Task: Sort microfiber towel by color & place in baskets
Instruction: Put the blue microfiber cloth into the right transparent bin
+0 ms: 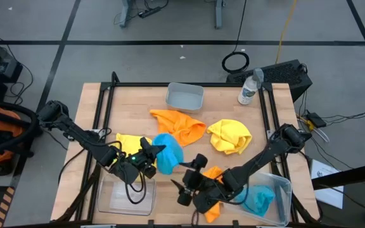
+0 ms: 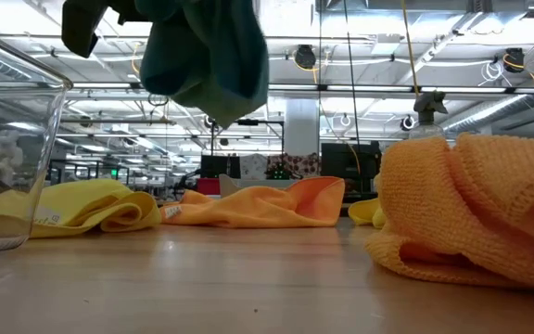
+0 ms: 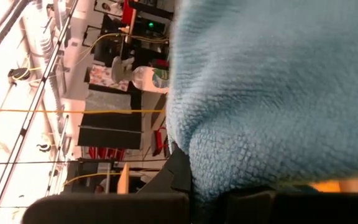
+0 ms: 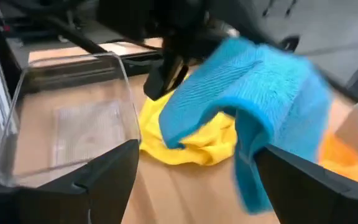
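Note:
My left gripper (image 1: 149, 152) is shut on a bright blue towel (image 1: 167, 153), raised above the table's near middle. That towel hangs high in the low view (image 2: 213, 56) and fills about the right half of the left wrist view (image 3: 278, 93). My right gripper (image 1: 184, 187) is open and empty, just right of the blue towel (image 4: 253, 93). An orange towel (image 1: 213, 174) lies on the table under the right arm. A second blue towel (image 1: 258, 199) lies in the clear bin (image 1: 286, 190) at the near right. Another clear bin (image 1: 127, 195) stands at the near left, and a small grey bin (image 1: 184, 96) stands far. My left gripper pinches the blue towel by a bunched part on its left side (image 4: 178, 93), coming roughly level from the table's left. One layer or several, I cannot tell. The towel is lifted clear of the table, and its loose end (image 2: 235, 102) hangs slack below the fingers.
A yellow towel (image 1: 129, 142) lies under the left gripper. Another orange towel (image 1: 179, 123) and another yellow one (image 1: 230, 136) lie at mid-table. A clear water bottle (image 1: 249, 88) stands at the far right. A black frame (image 1: 103, 101) runs along the table's edges.

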### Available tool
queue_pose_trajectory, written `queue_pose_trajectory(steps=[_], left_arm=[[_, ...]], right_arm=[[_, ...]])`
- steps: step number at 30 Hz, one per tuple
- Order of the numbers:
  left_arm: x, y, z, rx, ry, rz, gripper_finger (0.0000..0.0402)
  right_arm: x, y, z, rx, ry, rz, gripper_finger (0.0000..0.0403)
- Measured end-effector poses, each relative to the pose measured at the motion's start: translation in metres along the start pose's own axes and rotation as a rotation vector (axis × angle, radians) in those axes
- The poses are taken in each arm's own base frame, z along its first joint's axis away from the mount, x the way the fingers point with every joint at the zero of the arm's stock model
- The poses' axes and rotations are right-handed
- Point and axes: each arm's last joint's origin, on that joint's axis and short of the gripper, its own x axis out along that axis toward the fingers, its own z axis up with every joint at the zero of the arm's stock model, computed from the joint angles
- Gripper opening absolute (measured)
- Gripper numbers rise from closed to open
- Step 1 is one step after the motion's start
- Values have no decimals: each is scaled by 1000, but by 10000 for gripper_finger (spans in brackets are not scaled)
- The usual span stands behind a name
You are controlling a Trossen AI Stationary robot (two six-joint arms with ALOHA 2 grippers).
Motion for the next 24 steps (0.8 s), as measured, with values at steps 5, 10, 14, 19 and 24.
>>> queue_pose_trajectory(steps=[5, 10, 14, 19, 24], left_arm=[[0, 0, 0, -1, 4, 3, 13], [1, 0, 0, -2, 5, 4, 13], [1, 2, 1, -20, -3, 12, 13], [1, 4, 2, -48, -13, 24, 13], [1, 4, 2, -41, -12, 24, 13]], right_arm=[[-22, 3, 3, -29, -128, -151, 313], [-33, 9, -1, 33, -176, -181, 313], [-27, 4, 1, 104, -192, -213, 313], [-2, -6, 4, 124, -152, -222, 313], [19, -13, 6, 127, -98, -174, 313]])
